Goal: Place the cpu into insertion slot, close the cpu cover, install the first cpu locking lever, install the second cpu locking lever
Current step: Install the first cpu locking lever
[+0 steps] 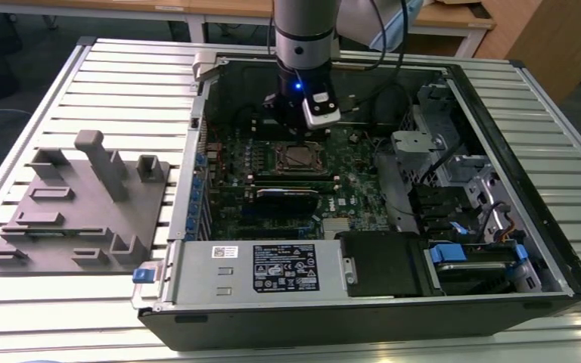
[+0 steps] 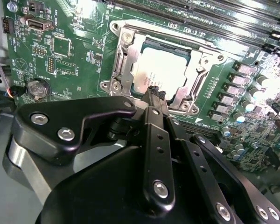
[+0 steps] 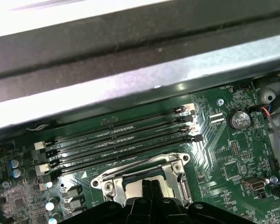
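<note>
**CPU seated; gripper over socket**

Exterior view: gripper hangs at upper centre above the insertion slot, inside the open case; second wrist view: fingers narrow, together, holding nothing, tips at the cpu lying flat within the cpu cover, upper centre; first wrist view: socket at lower centre, memory slots beyond.

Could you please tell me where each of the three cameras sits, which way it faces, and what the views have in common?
Exterior view: off the arm, high up, looking down at the open computer case on the slatted table; the arm's lower end and gripper show.
Second wrist view: on the arm, looking past the gripper at the cpu under the closed cpu cover.
First wrist view: on the arm, facing the memory slots and case wall.
Shared: both wrist views show the cpu cover and green motherboard.
</note>
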